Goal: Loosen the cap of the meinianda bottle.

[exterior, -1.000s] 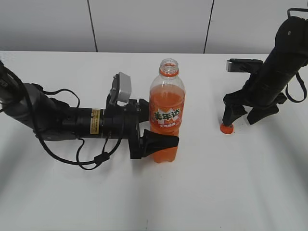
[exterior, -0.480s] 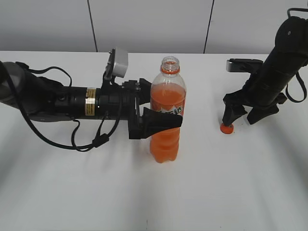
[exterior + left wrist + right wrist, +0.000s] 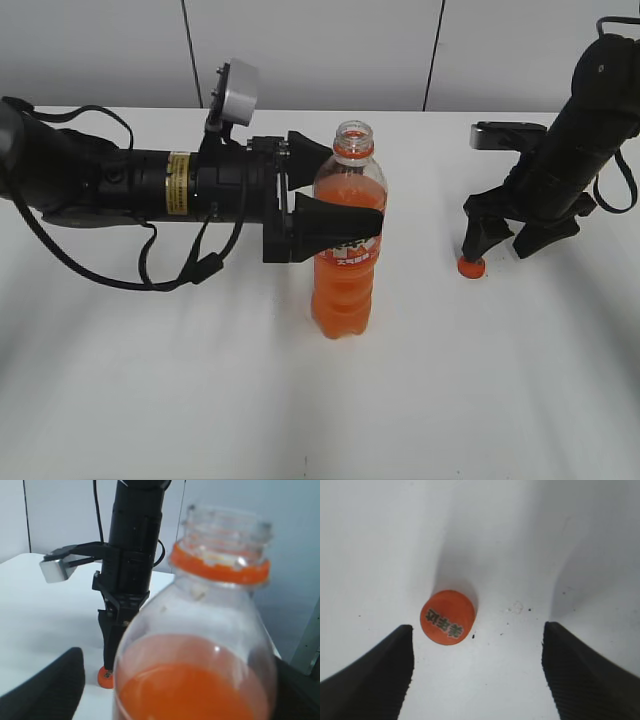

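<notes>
- The meinianda bottle (image 3: pixel 347 255) is seen upright on the white counter (image 3: pixel 320 400), roughly mid-frame in the exterior view; the neck is uncapped, with the orange neck ring visible under the bare thread.
- Orange drink is seen up to the shoulder of the bottle; the orange label is mostly hidden by a gripper finger, and only parts of white-green Chinese characters are visible, not readable.
- The left gripper (image 3: pixel 335 185) is held horizontal with its jaws spread wide around the upper part of the bottle, one finger in front of the label and one behind the shoulder; whether the fingers touch the bottle cannot be told.
- A yellow sticker is seen on the left arm (image 3: pixel 120 185); its print is too small to read.
- The cap (image 3: pixel 447 617) is seen lying on the counter, well to the right of the bottle, top side up, with dark Chinese characters printed on it.
- The right gripper (image 3: pixel 477 672) is pointed down over the cap with jaws wide apart; nothing is held, and the cap is nearer the left-hand finger in the wrist view, not touching either finger there.
</notes>
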`<state>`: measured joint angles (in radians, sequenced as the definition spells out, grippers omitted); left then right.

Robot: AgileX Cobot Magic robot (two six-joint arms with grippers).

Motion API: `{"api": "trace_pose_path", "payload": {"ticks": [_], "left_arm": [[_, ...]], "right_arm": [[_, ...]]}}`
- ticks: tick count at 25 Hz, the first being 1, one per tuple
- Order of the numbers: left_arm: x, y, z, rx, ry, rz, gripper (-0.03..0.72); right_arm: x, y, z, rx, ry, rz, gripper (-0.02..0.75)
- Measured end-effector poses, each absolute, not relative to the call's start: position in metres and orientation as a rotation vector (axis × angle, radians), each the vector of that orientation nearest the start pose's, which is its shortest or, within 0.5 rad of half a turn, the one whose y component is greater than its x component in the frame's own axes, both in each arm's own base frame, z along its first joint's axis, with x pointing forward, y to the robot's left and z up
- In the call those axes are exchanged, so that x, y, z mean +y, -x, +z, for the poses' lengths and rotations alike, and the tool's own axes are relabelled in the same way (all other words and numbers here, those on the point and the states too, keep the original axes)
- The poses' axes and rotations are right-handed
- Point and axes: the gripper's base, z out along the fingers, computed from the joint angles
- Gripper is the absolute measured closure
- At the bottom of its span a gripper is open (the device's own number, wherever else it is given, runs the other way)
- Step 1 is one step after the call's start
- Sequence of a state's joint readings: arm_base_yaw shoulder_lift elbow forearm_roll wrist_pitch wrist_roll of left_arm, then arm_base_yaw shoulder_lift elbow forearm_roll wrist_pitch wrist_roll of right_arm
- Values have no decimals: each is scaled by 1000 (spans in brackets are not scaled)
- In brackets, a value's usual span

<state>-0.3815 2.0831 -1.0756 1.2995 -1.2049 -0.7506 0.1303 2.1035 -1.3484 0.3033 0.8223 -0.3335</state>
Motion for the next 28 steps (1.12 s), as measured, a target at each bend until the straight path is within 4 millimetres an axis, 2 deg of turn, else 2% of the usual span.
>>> {"api": "trace_pose_path", "payload": {"ticks": [20, 28], "left_arm": [[-215, -316, 200, 1393, -1131, -1217, 96], [-212, -310, 229, 1336, -1119, -1202, 96]], "right_arm": [[71, -390, 120, 2993, 398, 337, 143], [71, -391, 121, 2992, 397, 338, 143]]}}
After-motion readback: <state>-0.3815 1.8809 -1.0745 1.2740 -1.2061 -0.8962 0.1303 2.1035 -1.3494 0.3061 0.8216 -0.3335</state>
